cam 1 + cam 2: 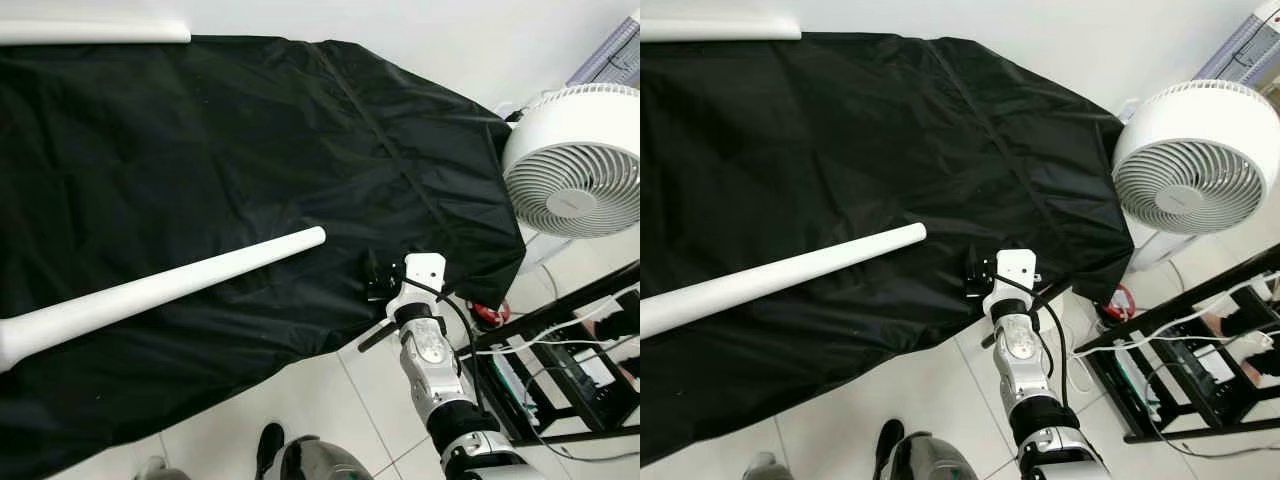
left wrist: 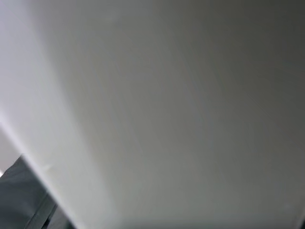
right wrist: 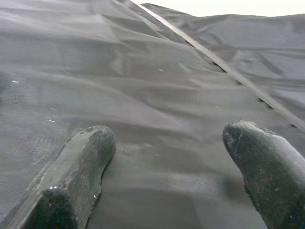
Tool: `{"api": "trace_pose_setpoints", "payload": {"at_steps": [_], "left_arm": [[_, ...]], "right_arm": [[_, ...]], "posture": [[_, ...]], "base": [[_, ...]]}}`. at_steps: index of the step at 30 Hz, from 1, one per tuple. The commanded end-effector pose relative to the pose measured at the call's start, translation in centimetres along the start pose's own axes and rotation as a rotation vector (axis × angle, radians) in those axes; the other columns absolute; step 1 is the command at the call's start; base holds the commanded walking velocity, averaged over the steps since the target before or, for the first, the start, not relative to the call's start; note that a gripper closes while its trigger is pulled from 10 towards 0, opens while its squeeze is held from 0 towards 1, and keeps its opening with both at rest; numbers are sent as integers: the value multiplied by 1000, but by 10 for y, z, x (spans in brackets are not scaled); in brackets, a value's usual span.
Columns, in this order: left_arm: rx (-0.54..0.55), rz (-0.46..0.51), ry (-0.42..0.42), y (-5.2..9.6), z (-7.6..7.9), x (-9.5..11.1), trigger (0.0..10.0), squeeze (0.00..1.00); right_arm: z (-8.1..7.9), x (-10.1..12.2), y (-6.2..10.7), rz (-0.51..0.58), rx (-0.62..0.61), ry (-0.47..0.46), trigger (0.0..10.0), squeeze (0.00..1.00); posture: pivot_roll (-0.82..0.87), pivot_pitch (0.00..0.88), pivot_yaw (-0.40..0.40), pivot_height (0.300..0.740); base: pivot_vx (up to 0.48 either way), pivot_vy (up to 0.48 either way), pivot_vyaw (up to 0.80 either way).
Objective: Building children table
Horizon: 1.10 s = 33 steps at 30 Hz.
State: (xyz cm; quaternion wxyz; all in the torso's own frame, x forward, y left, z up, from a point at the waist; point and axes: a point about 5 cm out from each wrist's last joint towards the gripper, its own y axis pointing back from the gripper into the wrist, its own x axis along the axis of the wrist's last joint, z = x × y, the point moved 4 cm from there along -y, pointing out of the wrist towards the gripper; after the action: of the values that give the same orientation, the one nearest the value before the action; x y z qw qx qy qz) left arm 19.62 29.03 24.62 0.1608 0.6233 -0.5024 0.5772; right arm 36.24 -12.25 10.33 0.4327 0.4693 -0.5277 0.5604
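While the right hand (image 3: 167, 157) hovers spread and empty over the black sheet (image 1: 200, 150), the white leg (image 1: 160, 285), probably light, rigid and smooth, wants gripping mid-taper; left hand's state I cannot tell.

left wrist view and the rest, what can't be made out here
- Left gripper: the left wrist view is a blurred pale surface at close range; fingers and grasp unreadable.
- Table leg: its thick end is cut off by the left edge of the eye views.
- Second white piece: cut off at the top left edge.
- Whatever lies under the black sheet: hidden by it.
- Right gripper: open over the sheet; in the eye views its fingers blend into the black.
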Motion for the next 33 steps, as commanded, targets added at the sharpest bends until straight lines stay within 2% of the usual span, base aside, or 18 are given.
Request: {"api": "trace_pose_setpoints", "payload": {"at_steps": [1, 2, 3, 4, 5, 8, 9, 12, 13, 14, 15, 18, 21, 25, 26, 28, 33], "left_arm": [[-120, -19, 39, -4, 22, -7, 10000, 0], [-162, 7, 48, -7, 29, -3, 10000, 0], [-162, 7, 48, -7, 29, -3, 10000, 0], [-182, 24, 48, -8, 32, 0, 10000, 51], [-242, 35, 58, -8, 41, 0, 10000, 1000], [-425, 56, 124, -2, 67, 1, 10000, 1000], [-425, 56, 124, -2, 67, 1, 10000, 1000], [-552, 85, 110, 5, 82, 1, 10000, 1000], [-594, 81, 98, 7, 87, -1, 10000, 973], [-594, 81, 98, 7, 87, -1, 10000, 973], [-637, 78, 105, 10, 91, -4, 10000, 0], [-731, 107, 64, 15, 99, -6, 10000, 0], [-732, 103, 9, 15, 97, -11, 10000, 0], [-731, 105, 4, 15, 97, -12, 10000, 0], [-629, 104, -6, 13, 84, -13, 10000, 0], [-419, 113, -21, 19, 58, -8, 10000, 0], [-373, 103, -19, 27, 53, -8, 10000, 0]], "right_arm": [[-3, -23, 12, -96, 8, 3, 10000, 0], [0, -22, 12, -94, -4, 4, 10000, 0], [0, -22, 12, -94, -4, 4, 10000, 0], [2, -22, 12, -92, -12, 4, 10000, 0], [6, -22, 12, -90, -25, 7, 10000, 0], [16, -23, 16, -86, -68, 17, 10000, 0], [16, -23, 16, -86, -68, 17, 10000, 0], [20, -24, 19, -87, -83, 21, 10000, 0], [20, -25, 20, -87, -83, 22, 10000, 0], [20, -25, 20, -87, -83, 22, 10000, 0], [20, -25, 21, -88, -82, 26, 10000, 0], [22, -26, 23, -89, -76, 38, 10000, 0], [25, -26, 24, -89, -72, 49, 10000, 0], [25, -26, 24, -88, -73, 50, 10000, 0], [29, -26, 25, -90, -75, 59, 10000, 0], [35, -26, 25, -96, -75, 74, 10000, 0], [30, -26, 23, -95, -53, 75, 10000, 0]], "posture": [[377, 227, -183, 740], [377, 227, -183, 740], [377, 227, -183, 740], [377, 227, -183, 740], [358, 215, -161, 740], [335, 202, -138, 740], [335, 202, -138, 740], [325, 197, -130, 740], [323, 197, -128, 740], [323, 197, -128, 740], [318, 194, -126, 740], [314, 192, -126, 740], [311, 191, -129, 740], [311, 191, -129, 740], [315, 193, -132, 740], [324, 196, -149, 740], [338, 199, -161, 740]], "base": [[0, 0, 0], [0, 0, 0], [0, 0, 0], [0, 0, 0], [0, 0, 0], [0, 0, 0], [0, 0, 0], [0, 0, 0], [0, 0, 0], [0, 0, 0], [0, 0, 0], [0, 0, 0], [0, 0, 0], [0, 0, 0], [0, 0, 0], [0, 0, 0], [0, 0, 0]]}}
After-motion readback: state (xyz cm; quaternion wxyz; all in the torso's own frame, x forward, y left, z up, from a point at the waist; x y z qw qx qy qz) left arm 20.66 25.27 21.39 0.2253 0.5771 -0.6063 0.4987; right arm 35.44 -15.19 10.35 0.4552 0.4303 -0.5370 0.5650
